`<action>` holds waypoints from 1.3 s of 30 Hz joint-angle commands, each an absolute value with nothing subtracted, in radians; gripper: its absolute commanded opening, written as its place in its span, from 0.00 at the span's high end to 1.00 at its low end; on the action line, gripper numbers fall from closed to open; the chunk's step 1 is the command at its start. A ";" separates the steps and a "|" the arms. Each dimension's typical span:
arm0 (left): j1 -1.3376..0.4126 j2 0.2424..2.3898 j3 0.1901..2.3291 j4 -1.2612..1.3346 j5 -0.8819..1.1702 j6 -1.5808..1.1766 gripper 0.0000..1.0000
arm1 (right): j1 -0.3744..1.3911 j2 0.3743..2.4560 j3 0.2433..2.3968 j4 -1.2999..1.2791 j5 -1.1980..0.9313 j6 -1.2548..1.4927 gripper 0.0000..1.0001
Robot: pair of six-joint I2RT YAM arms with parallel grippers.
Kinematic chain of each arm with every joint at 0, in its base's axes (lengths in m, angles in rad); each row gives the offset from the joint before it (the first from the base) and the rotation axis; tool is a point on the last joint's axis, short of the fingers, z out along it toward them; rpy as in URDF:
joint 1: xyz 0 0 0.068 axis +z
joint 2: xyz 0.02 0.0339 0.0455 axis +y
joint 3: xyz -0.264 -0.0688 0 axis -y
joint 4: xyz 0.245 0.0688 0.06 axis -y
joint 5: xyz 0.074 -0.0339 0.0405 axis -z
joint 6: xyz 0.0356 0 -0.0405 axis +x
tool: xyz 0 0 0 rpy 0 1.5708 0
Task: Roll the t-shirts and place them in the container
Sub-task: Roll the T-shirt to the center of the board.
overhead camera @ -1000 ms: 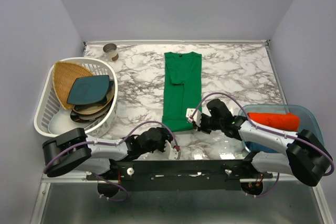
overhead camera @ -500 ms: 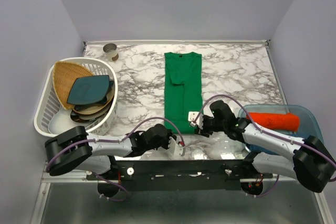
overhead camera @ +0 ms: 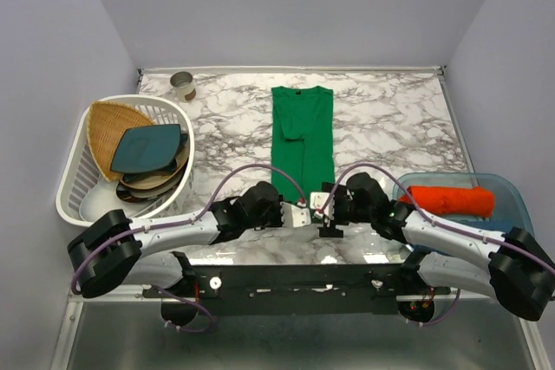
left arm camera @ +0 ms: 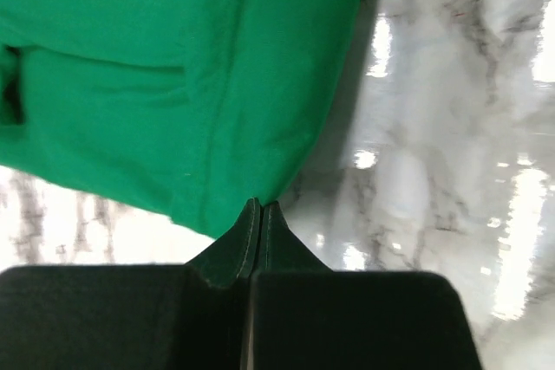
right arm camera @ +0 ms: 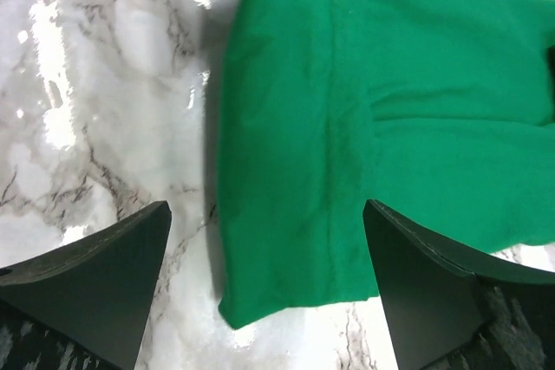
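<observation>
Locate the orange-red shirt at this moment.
Top view: the orange-red shirt lies rolled inside the blue bin at the table's right near corner, to the right of the flat green shirt.

On the marble counter [overhead camera: 390,119], a white slatted basket [overhead camera: 74,184] at the left of the frame holds a tan wicker tray [overhead camera: 108,123] and a dark teal plate [overhead camera: 149,146] atop other dishes. A small cup [overhead camera: 183,86] stands upper left, and a translucent blue bin [overhead camera: 513,197] sits lower right.

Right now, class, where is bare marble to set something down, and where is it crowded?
Free: marble between the white basket and the green t-shirt, and between shirt and the blue bin. Crowded: the near edge, where left gripper and right gripper meet at the hem.
</observation>
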State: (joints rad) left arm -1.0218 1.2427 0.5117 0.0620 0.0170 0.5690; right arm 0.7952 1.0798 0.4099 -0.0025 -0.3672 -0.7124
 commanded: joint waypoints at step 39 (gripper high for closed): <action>-0.956 1.110 0.385 -0.005 0.226 0.844 0.47 | 0.893 0.960 0.479 -0.150 -0.115 -0.477 0.00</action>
State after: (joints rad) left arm -0.9508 1.0142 0.3786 -0.0547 0.2562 0.7544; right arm 0.8890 0.9855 0.4252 -0.0658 -0.1596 -0.5800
